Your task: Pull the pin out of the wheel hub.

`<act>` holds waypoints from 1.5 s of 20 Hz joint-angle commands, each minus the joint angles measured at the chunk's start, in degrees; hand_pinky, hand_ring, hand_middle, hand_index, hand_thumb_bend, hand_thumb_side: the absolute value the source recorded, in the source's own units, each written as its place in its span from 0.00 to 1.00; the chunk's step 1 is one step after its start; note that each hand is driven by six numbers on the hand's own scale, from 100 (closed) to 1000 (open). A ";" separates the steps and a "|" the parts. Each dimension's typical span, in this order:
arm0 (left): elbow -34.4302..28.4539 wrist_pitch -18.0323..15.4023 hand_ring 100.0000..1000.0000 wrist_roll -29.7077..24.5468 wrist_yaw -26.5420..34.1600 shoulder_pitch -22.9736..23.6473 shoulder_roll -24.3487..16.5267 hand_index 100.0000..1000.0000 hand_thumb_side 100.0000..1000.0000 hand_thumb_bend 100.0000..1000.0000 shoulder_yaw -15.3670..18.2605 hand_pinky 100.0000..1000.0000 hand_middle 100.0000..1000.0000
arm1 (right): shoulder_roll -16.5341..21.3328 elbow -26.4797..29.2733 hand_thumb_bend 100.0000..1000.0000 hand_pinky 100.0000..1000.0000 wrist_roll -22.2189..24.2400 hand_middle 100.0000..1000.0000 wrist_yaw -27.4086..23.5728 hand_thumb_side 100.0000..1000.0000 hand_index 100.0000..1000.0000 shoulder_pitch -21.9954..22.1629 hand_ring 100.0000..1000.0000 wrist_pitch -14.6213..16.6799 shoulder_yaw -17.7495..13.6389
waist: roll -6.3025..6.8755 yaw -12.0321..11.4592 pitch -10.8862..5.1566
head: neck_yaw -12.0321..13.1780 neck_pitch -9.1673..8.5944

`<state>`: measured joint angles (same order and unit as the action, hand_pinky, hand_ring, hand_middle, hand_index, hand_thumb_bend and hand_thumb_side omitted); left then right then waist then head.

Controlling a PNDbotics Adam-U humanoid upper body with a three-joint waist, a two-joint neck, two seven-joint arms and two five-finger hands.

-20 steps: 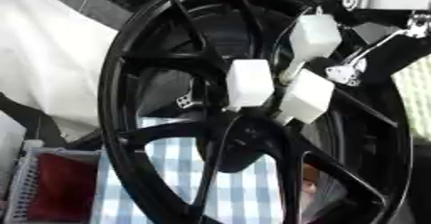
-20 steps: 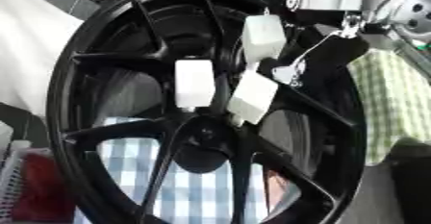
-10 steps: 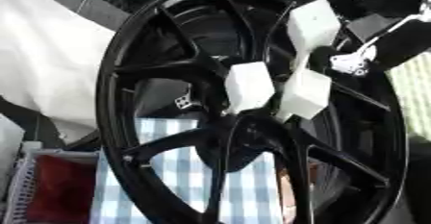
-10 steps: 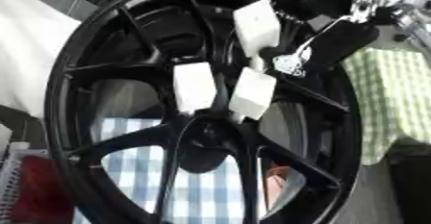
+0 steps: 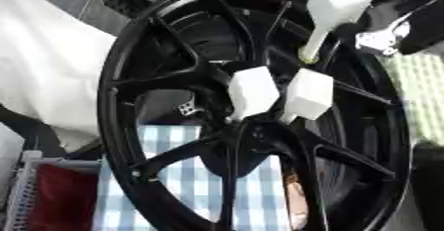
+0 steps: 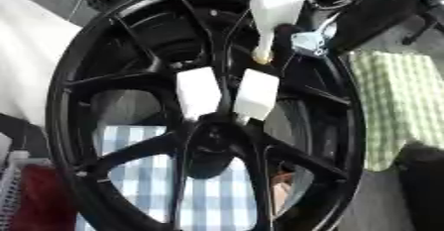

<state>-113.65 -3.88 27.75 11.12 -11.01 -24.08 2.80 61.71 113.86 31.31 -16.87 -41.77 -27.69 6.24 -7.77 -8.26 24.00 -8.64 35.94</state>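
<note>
**White pin lifted clear of the hub**

Since a second ago, our right hand (image 6: 364,12) has carried one white pin (image 5: 334,7) up and away from the hub (image 5: 251,136), toward the rim's upper right. We think our fingers grasp its top, though that part runs out of view, so we cannot tell for sure. Two white pins (image 5: 253,92) remain seated side by side at the centre of the black wheel (image 6: 95,76), which lies flat over a blue checked cloth (image 5: 187,185).

Workshop: flat-lying wheel rim (image 5: 121,126), crate (image 5: 26,195)
</note>
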 commanded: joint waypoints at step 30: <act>-0.94 -1.62 0.72 3.27 -0.72 2.37 0.47 0.80 0.72 0.00 3.18 0.86 0.67 | -6.92 -2.88 0.00 0.88 -27.90 0.78 17.98 0.01 0.85 46.49 0.81 3.43 -29.32 | 7.79 7.80 -2.75 | 5.74 0.16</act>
<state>-113.65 -5.38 30.89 10.51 -8.51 -23.03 5.33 54.11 109.90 3.34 -0.15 4.69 -23.81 -21.87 0.19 -0.46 22.72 -3.07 36.19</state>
